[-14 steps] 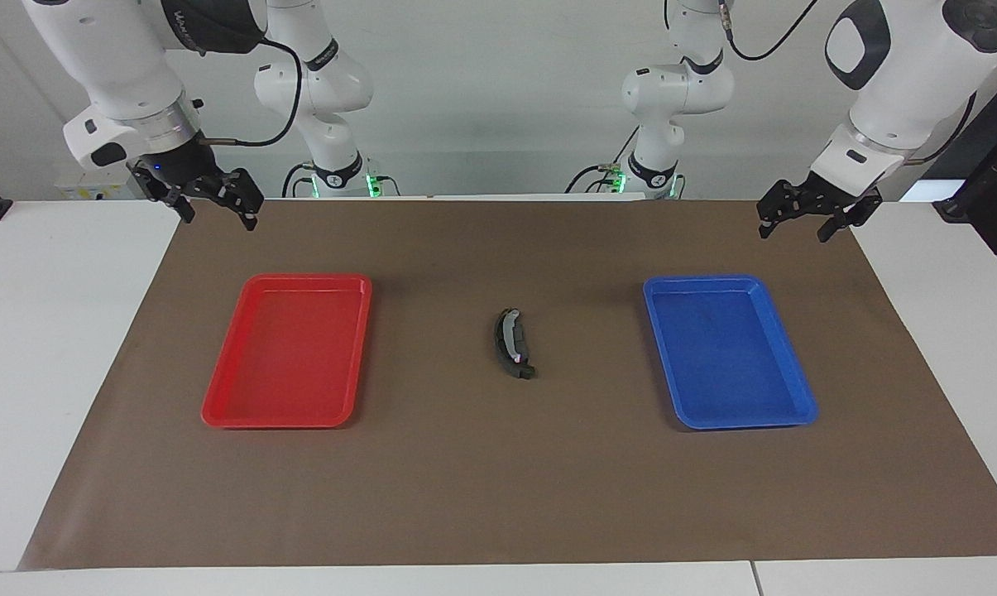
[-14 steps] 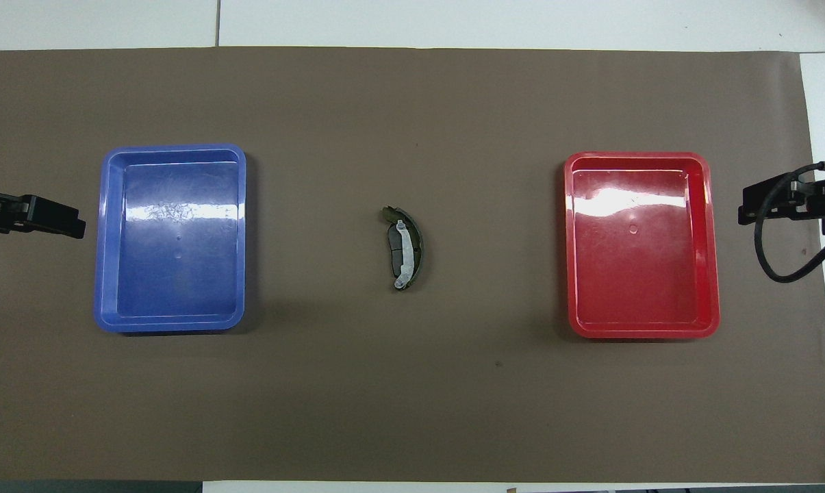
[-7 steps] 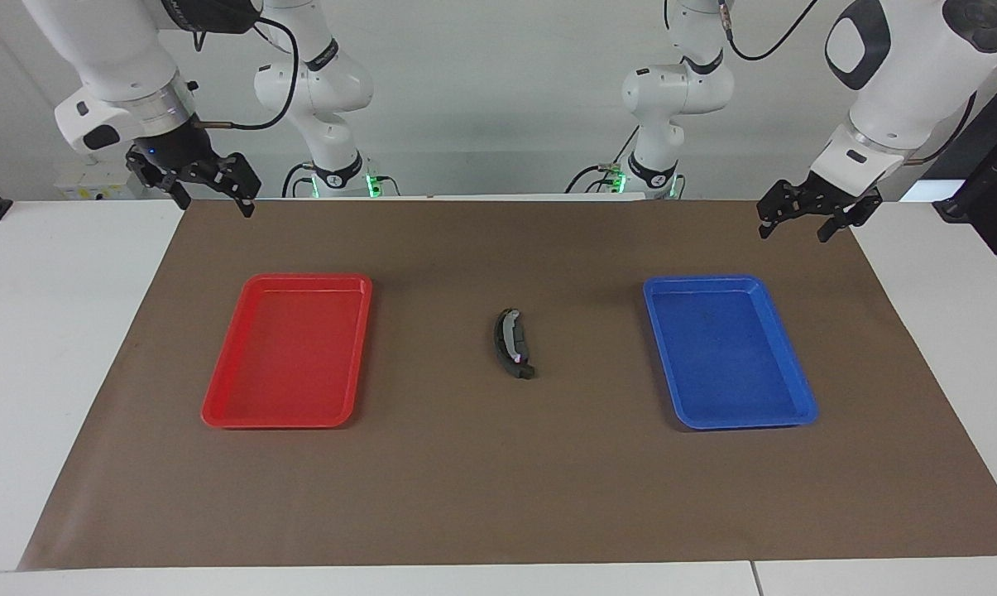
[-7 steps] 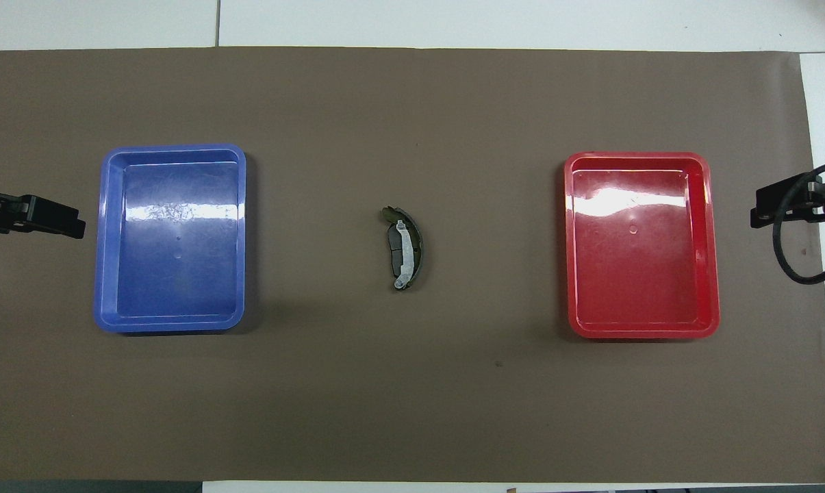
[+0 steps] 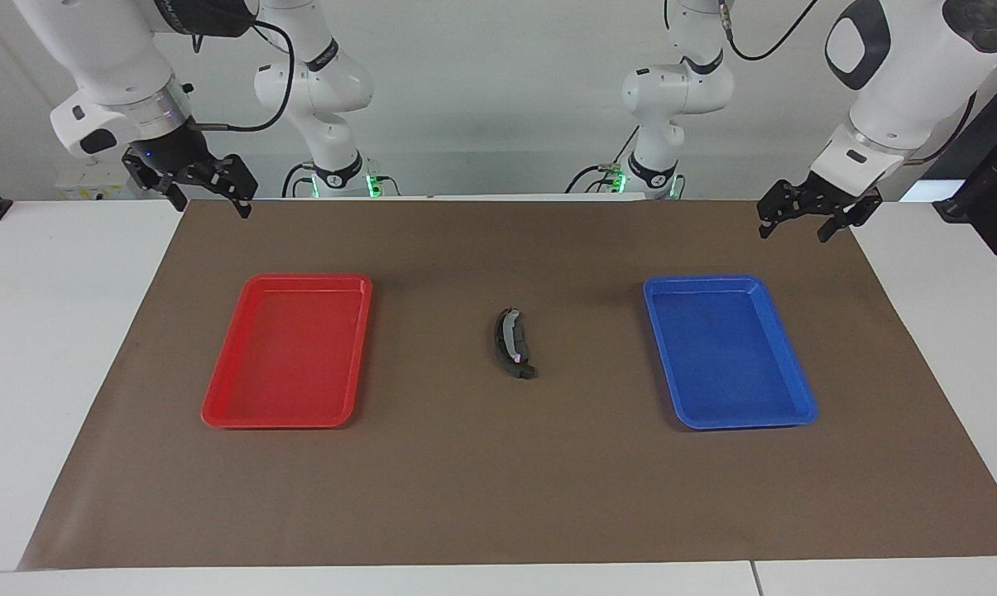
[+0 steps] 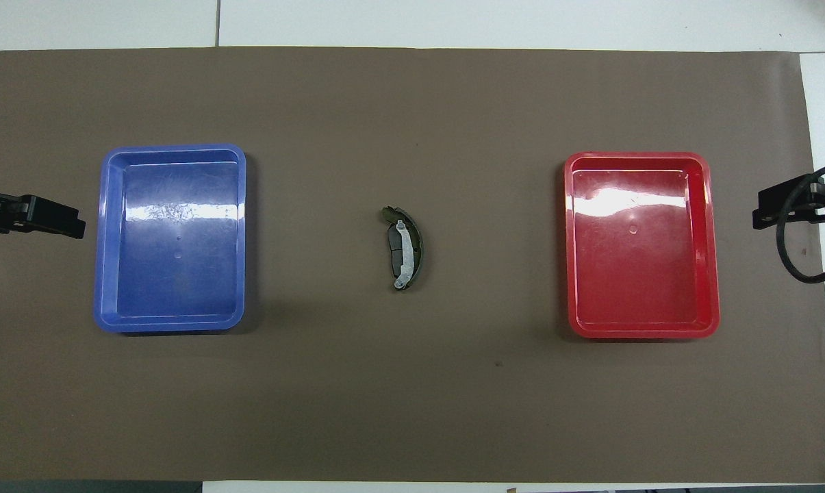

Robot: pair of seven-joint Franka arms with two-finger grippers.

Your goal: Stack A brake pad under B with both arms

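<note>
At frame centre in the overhead view, B (image 6: 406, 249) lies on a small dark pad (image 6: 394, 248), the two already stacked, their long axis running toward and away from the robots. Both arms hang back, empty: the left gripper (image 5: 793, 220) at upper right of the facing view, the right gripper (image 5: 208, 195) at upper left, jaws spread on each. The stack sits about midway between them, on a brown mat (image 6: 412, 397) with bare room all round, between the blue tray (image 6: 103, 239) and red tray (image 6: 712, 246).
</note>
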